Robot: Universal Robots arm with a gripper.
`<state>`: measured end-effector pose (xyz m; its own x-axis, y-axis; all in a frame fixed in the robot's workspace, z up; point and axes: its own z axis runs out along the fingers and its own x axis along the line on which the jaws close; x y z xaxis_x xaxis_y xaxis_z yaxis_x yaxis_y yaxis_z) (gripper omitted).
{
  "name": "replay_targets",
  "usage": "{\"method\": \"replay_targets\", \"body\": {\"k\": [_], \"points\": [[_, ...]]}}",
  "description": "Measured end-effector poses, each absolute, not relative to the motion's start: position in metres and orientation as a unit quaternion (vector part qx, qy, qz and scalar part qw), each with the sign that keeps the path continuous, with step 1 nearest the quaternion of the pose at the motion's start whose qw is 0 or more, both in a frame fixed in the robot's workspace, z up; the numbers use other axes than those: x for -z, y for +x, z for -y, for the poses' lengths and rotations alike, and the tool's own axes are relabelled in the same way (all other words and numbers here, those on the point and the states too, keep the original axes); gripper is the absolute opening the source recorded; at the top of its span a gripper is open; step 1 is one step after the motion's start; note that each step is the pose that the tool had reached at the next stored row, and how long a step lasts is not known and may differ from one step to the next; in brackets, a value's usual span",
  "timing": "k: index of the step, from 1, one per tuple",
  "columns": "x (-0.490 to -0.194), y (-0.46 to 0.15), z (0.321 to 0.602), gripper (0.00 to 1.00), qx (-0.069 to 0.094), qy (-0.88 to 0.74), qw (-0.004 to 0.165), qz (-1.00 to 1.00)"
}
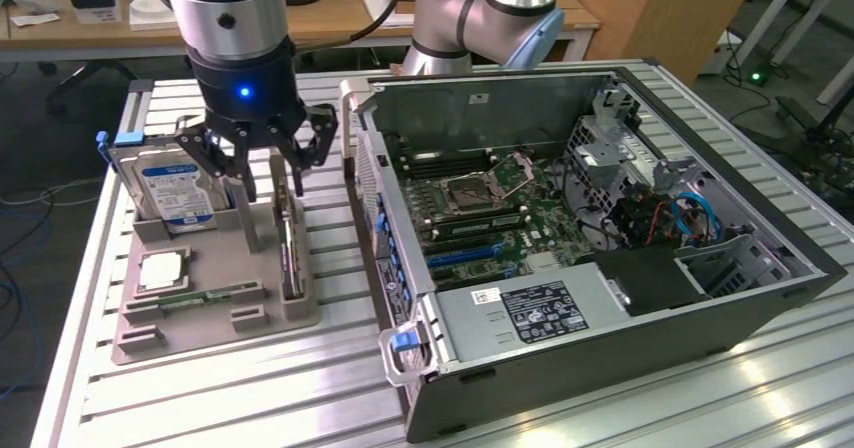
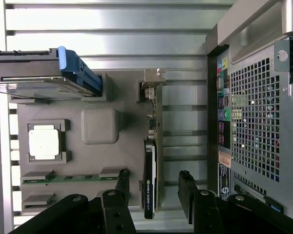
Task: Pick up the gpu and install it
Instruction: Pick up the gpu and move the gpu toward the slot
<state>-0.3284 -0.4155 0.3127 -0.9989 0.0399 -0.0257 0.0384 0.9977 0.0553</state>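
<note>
Exterior view: slatted table [image 1: 267, 398], gpu [image 1: 290, 253], desk [image 1: 54, 33]

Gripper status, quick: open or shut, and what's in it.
Gripper: open, holding nothing; its fingers straddle the graphics card standing on edge in the grey tray, with a gap on each side.

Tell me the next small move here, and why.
Probably lower the gripper straight down. It hangs open over the gray holder, lined up astride the gpu standing on edge in its slot, apparently above it. Descending should bring the card between the jaws before closing.
</note>
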Motion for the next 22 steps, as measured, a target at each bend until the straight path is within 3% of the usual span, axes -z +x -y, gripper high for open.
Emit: {"method": "replay_targets", "body": {"k": [22], "points": [[-0.302,-0.328,0.422,0.53,-0.027,0.020,0.014,-0.999]]}}
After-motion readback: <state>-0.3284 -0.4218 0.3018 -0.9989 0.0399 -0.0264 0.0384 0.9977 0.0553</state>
